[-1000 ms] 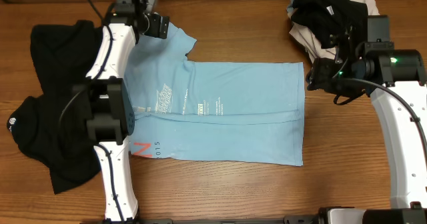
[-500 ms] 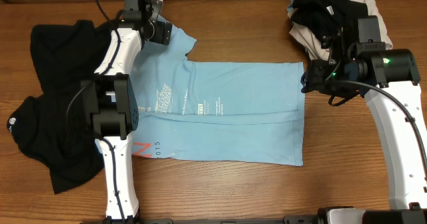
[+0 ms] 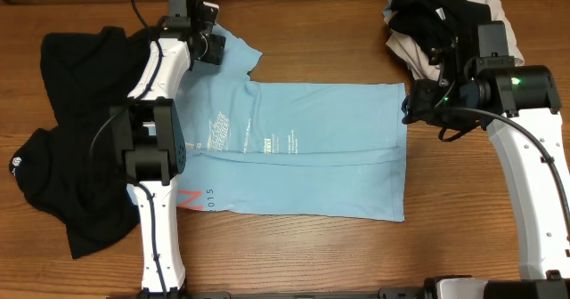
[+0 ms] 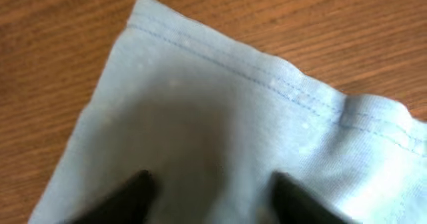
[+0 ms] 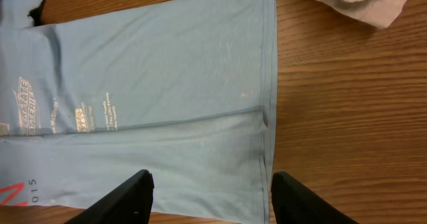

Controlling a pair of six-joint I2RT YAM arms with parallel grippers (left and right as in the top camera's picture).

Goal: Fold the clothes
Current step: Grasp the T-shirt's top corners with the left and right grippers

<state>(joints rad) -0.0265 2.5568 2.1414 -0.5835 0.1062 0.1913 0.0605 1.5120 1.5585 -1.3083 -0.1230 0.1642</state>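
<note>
T-shirt flat on table, print up, one long fold seemingly already in. Left tool spread over sleeve; right tool spread near hem; neither pinching. Step: sleeve fold. Next you lower, pinch sleeve edge, carry it inward.

Brown wood-grain table, grain visible.

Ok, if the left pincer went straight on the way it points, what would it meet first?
Probably the sleeve of the light blue fabric T-shirt, lying on the wooden table beneath the open left pincer; the gap is hard to judge.
</note>
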